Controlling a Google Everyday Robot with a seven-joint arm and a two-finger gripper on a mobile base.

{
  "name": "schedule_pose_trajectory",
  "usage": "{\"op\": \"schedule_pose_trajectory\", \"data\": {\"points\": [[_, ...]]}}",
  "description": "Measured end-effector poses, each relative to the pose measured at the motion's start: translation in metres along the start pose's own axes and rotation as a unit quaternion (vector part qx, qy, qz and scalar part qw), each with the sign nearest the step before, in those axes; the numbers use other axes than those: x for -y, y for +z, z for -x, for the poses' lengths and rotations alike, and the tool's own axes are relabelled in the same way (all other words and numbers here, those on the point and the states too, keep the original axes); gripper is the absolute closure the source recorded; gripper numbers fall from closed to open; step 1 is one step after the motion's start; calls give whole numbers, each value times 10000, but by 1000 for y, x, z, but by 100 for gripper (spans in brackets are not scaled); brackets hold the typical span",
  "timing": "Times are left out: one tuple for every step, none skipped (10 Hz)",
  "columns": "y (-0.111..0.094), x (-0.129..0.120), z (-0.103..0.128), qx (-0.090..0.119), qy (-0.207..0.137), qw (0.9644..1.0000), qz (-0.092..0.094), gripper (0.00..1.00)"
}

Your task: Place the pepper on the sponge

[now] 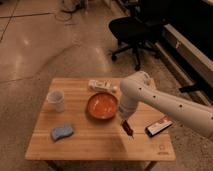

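Note:
The small dark red pepper (128,129) hangs well above the wooden table (100,142), right of the orange-red bowl (102,105). My gripper (124,121) holds it from above at the end of the white arm that reaches in from the right. The light blue sponge (62,132) lies near the table's front left, well apart from the pepper and gripper.
A white cup (56,100) stands at the left. A pale packet (102,86) lies behind the bowl. A flat black-and-red box (158,126) rests at the right. A black office chair (131,31) stands on the floor beyond the table.

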Motion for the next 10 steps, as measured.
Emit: {"op": "schedule_pose_trajectory", "data": {"points": [[0, 1, 1, -2, -17, 10000, -4, 100], [0, 1, 1, -2, -18, 10000, -5, 100], [0, 1, 0, -1, -30, 10000, -5, 100], [1, 2, -1, 1, -35, 10000, -5, 100], [1, 2, -1, 0, -33, 10000, -5, 100], [0, 1, 0, -1, -30, 10000, -5, 100], [1, 1, 0, -1, -29, 10000, 0, 100], [2, 1, -5, -10, -44, 10000, 3, 100], [6, 1, -17, -16, -101, 9999, 12, 100], [11, -2, -39, -23, -174, 9998, 76, 100]]}}
